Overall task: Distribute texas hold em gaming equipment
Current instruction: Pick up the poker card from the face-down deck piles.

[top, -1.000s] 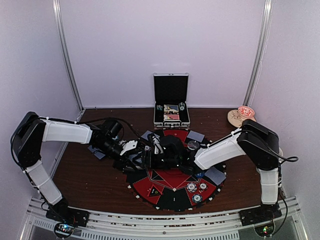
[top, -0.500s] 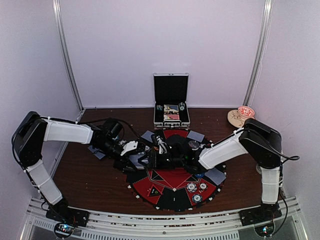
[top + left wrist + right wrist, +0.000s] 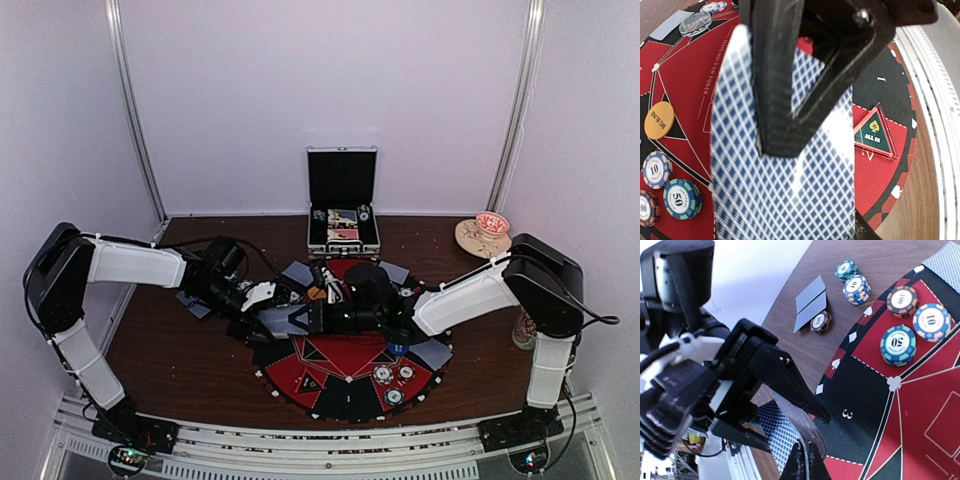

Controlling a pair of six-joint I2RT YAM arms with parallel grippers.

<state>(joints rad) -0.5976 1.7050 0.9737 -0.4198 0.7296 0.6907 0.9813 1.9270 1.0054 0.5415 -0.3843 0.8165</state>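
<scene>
Playing cards (image 3: 785, 200) sit pinched in left end effector (image 3: 777, 142); right end effector (image 3: 802, 460), spread earlier, is now pressed together.

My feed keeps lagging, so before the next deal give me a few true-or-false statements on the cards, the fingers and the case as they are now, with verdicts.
1. The left fingers grip blue-checked playing cards. True.
2. The right fingers stand wide open. False: they are shut, close to the cards in the left fingers.
3. The metal case at the back is closed. False: its lid stands open.
4. The orange Big Blind disc lies on the red and black mat. True.
5. The All In triangle sits inside the metal case. False: it lies on the mat.
</scene>
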